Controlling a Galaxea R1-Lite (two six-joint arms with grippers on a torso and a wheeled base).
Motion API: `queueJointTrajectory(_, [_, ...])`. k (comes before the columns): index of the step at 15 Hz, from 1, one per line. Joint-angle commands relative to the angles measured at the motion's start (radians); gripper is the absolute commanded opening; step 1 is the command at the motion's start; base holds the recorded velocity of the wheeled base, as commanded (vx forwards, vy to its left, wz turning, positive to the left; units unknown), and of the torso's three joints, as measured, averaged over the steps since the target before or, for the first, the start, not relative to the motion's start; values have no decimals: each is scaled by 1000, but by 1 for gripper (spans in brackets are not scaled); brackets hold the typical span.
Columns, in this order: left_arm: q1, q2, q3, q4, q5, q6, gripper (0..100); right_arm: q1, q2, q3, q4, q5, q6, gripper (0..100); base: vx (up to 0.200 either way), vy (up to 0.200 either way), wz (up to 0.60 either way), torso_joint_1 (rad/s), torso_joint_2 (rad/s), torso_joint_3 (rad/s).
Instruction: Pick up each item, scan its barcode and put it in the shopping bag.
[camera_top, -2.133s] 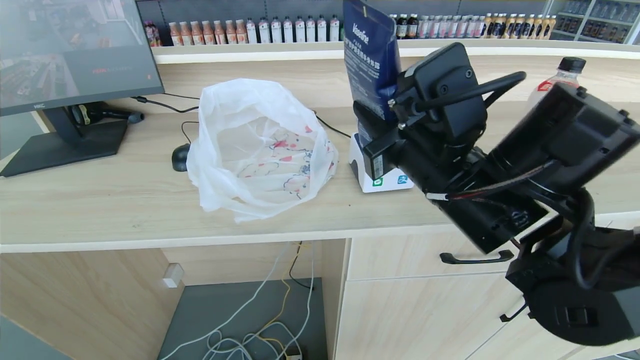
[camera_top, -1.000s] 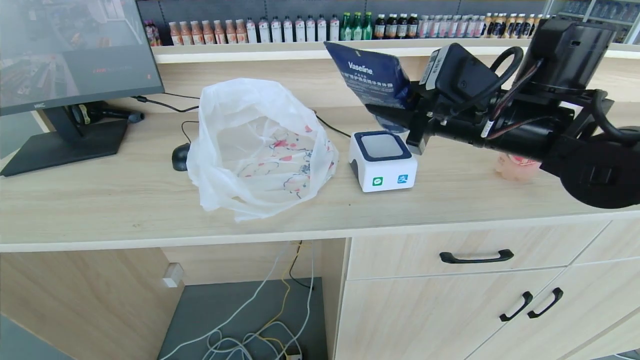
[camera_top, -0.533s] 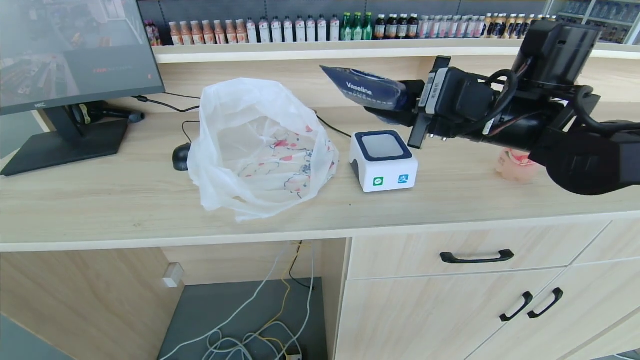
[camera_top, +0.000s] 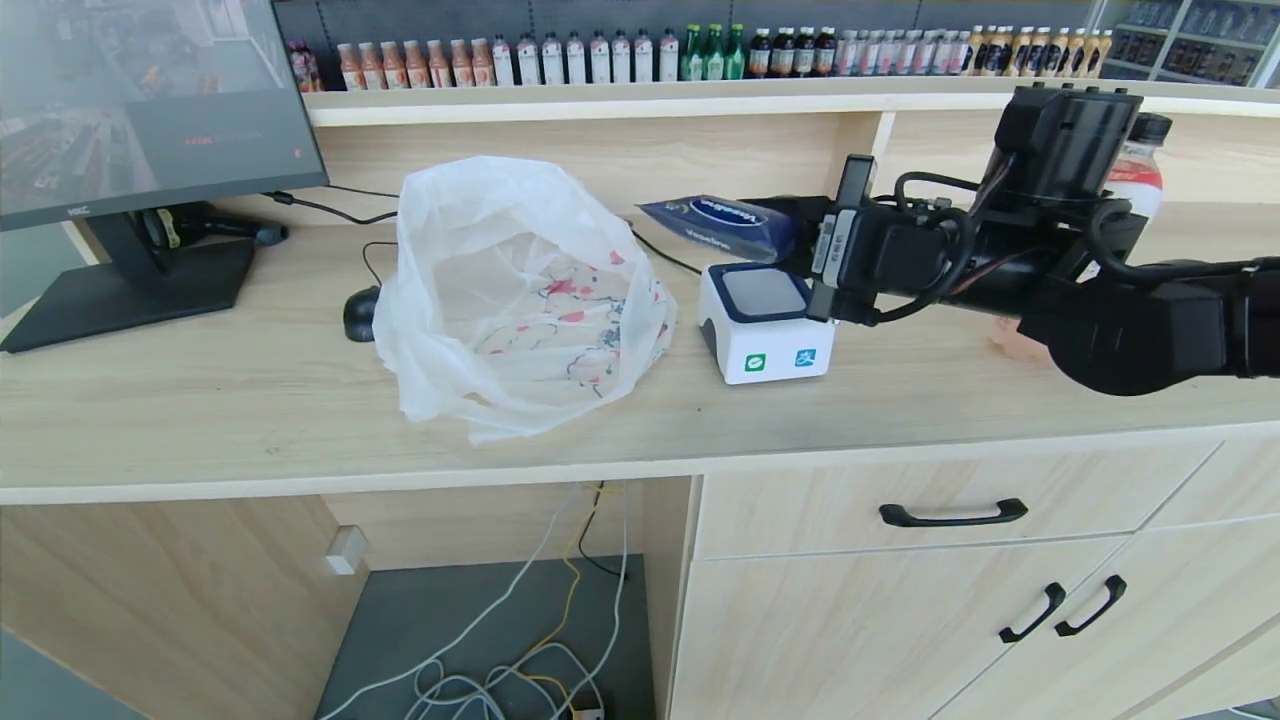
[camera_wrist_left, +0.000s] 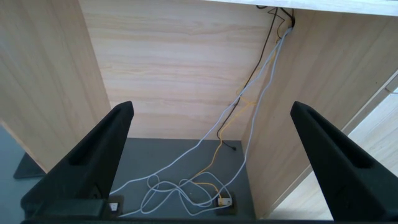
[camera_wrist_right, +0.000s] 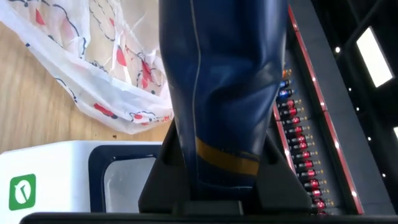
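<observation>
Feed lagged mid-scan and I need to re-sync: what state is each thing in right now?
blue pouch: gripped, roughly flat, in the air.
right pincer: shut on blue pouch.
scanner: on the counter, window facing up, blue pouch just above it.
shopping bag: standing on the counter, mouth open.
left pincer: open, in front of the counter.
bottle: upright, capped.
monitor: switched on.

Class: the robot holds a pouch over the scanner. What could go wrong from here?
1. The right pincer grips the dark blue soft pouch by one end, so it may sag or slip above the white square scanner.
2. The thin white plastic shopping bag is floppy; the pouch might snag its rim.
</observation>
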Motion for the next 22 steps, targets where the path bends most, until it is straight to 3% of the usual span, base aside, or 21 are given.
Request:
queueJointTrajectory(1, [1,0,0,0,0,-1,100,0,7,4,1,2,-9,0,0,0,0,0,0,0])
queueJointTrajectory(7, [1,0,0,0,0,-1,100,-3,2,-17,97,-4,-55,0,0,0,0,0,0,0])
queueJointTrajectory(22, [1,0,0,0,0,-1,100,-24,43,-22,97,-7,-57,0,0,0,0,0,0,0])
